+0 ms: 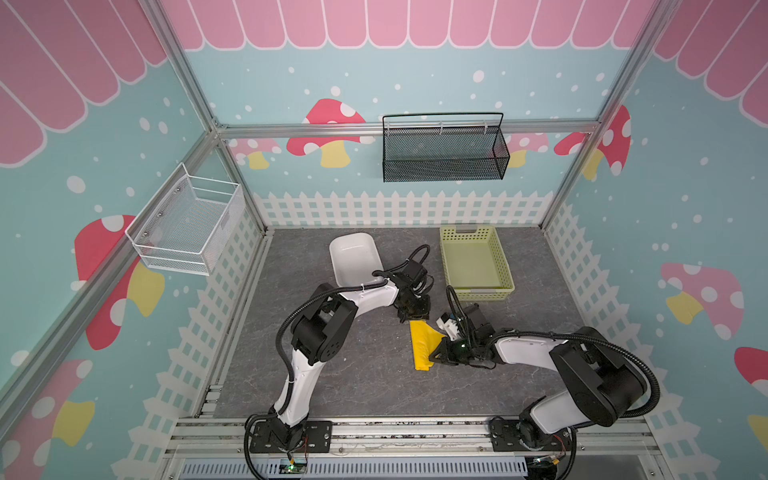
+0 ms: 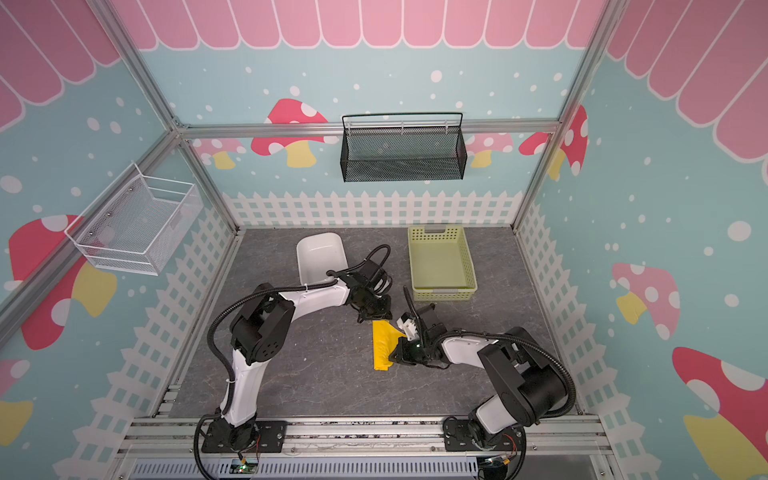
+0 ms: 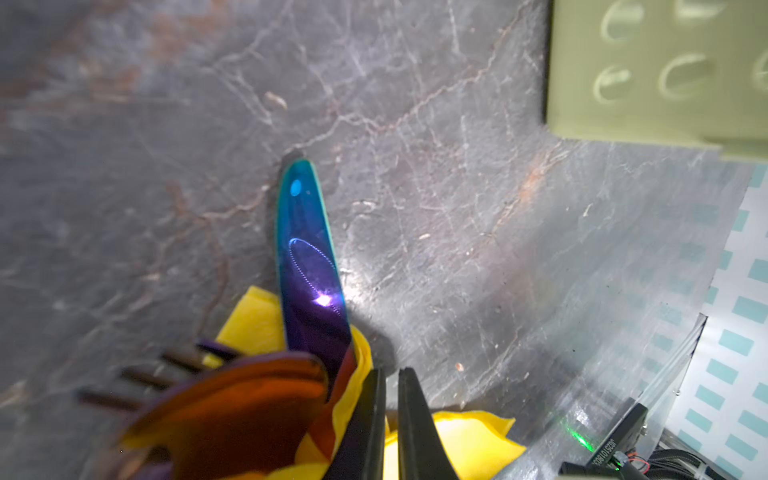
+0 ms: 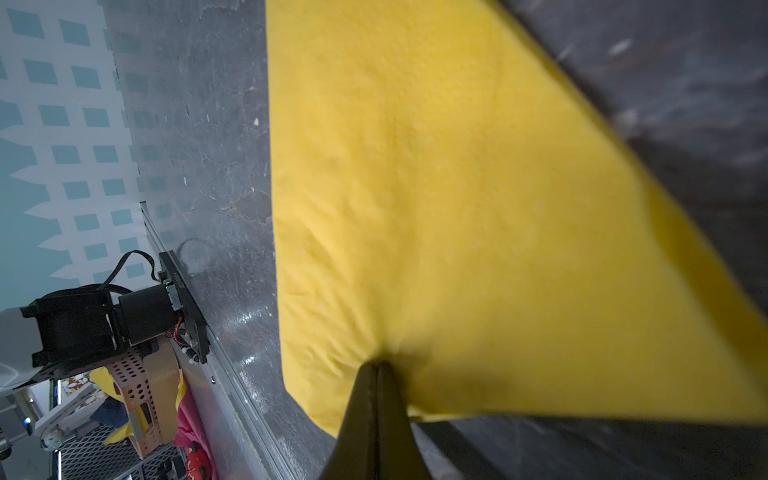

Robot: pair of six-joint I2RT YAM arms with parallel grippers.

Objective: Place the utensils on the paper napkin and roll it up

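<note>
Evidently the rolling step is in hand: in both top views the paper napkin (image 1: 422,345) lies just right of the table's centre as a narrow yellow strip running from 12 to 6 o'clock, with a triangular flap drawn out toward 3 o'clock. The right gripper (image 1: 436,358) sits at the strip's 4 o'clock edge. The right wrist view shows its jaws pressed together on the flap's edge, with creases fanning out from the pinch. The left gripper (image 1: 409,318) stands at the strip's 12 o'clock end. The left wrist view shows its jaws all but together, with yellow paper in the thin slit between them, so it seems to nip that end. From above the utensils cannot be made out at all, hidden under paper and wrist. Only the left wrist view shows them: the knife (image 3: 309,257) juts out of the fold onto the bare table, the fork (image 3: 137,382) shows its tines beside it, and the spoon (image 3: 232,407) lies on top. The top views, in turn, show the pale green basket (image 1: 484,294) at about 1 o'clock and the white dish (image 1: 336,266) at about 11 o'clock, both apart from the napkin. Next, the flap probably has to be carried over the bundle toward 9 o'clock while the far end is held down. The pull should be gentle, since thin paper tears and the protruding knife could slide out.
</note>
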